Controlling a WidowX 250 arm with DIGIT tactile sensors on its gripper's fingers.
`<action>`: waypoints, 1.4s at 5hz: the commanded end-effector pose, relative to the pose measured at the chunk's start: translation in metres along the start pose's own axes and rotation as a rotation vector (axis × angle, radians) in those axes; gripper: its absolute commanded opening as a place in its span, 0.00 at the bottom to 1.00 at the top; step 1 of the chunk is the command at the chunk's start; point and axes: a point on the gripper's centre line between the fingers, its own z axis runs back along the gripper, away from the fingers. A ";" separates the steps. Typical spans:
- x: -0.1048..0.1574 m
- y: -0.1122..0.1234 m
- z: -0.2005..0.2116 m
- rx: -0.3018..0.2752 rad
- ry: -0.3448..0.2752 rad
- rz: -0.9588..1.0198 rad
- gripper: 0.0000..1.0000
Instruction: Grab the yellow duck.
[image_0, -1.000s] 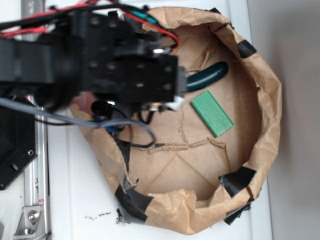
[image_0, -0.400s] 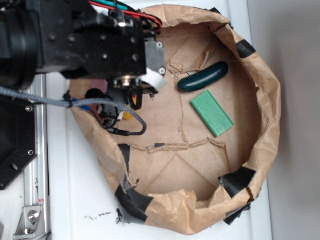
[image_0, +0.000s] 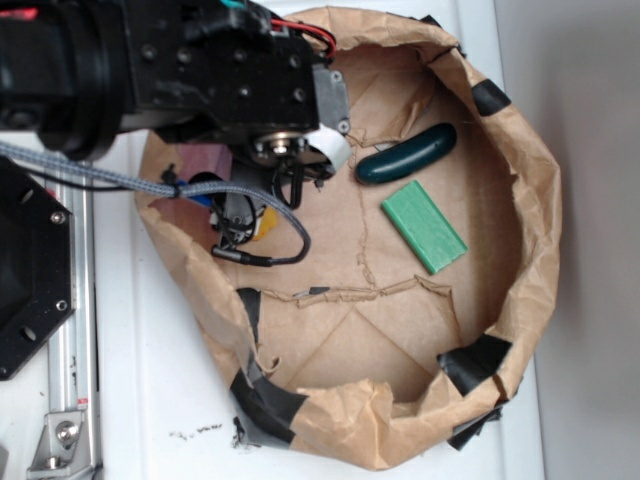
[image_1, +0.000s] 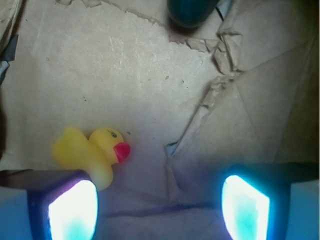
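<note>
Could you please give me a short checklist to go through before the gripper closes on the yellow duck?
1. Gripper open: ok, both fingers stand wide apart in the wrist view.
2. Yellow duck in view: ok, lying on the brown paper.
3. Duck centred between the fingers: not ok, it sits at the left finger, overlapping its tip.
4. Height above the duck: cannot tell.
5. Gap free of other things: ok, the dark green object and green block lie apart.
</note>
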 end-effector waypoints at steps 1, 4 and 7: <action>0.006 0.003 0.001 -0.001 -0.063 0.041 1.00; 0.011 0.001 -0.017 0.071 -0.064 0.063 1.00; 0.020 -0.048 -0.022 -0.028 -0.071 -0.042 1.00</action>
